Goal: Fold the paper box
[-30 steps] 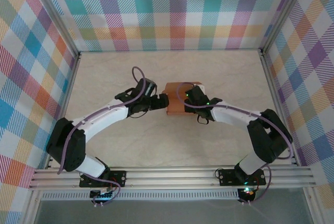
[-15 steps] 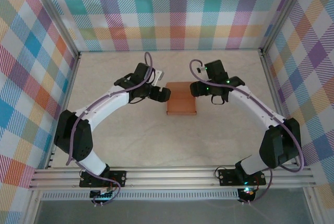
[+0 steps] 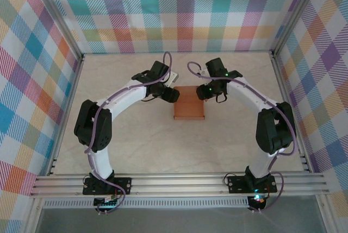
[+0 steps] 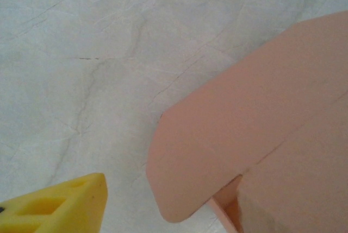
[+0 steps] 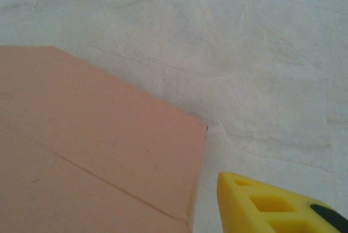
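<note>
The left gripper (image 3: 171, 95) hangs at the far left corner of the paper box (image 3: 188, 106), and the right gripper (image 3: 205, 91) at its far right corner. Each pair of jaws stands apart. Each wrist view catches one yellow fingertip (image 4: 60, 205), apart from the card. The salmon-orange box lies flat on the table (image 3: 136, 146), between both grippers.

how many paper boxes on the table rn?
1. The box lies flat mid-table, its far corners beside the left gripper and the right gripper. Anything under the arms could be hidden.
</note>
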Controlling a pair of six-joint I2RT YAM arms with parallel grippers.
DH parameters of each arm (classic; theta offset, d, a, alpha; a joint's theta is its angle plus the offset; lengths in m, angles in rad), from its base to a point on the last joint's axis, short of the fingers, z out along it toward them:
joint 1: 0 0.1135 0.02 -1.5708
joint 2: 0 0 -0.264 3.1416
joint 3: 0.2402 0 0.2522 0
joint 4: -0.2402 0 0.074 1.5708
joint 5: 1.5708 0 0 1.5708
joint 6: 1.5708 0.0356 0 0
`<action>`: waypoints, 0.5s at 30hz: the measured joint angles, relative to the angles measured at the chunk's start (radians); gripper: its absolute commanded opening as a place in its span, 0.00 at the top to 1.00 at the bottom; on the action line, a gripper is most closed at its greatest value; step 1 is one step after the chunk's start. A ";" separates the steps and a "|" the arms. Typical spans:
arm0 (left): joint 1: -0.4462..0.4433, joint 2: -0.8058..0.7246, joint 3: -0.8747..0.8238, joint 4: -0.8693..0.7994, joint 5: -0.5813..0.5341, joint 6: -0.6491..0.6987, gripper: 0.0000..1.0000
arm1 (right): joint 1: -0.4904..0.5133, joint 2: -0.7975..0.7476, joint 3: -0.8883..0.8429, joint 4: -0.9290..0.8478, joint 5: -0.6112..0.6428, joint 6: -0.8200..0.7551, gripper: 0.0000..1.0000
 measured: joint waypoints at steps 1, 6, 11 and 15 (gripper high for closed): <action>0.000 0.009 0.013 -0.004 0.000 -0.003 0.42 | 0.000 0.000 0.006 -0.003 0.002 0.000 0.58; 0.000 0.048 0.053 -0.008 0.000 -0.019 0.51 | -0.001 -0.001 0.013 -0.005 0.015 -0.003 0.48; 0.000 0.066 0.053 -0.024 0.000 -0.040 0.61 | -0.007 -0.024 -0.002 0.003 0.011 0.001 0.52; 0.000 0.070 0.053 -0.027 0.000 -0.054 0.68 | -0.014 -0.031 -0.002 0.008 0.010 0.004 0.54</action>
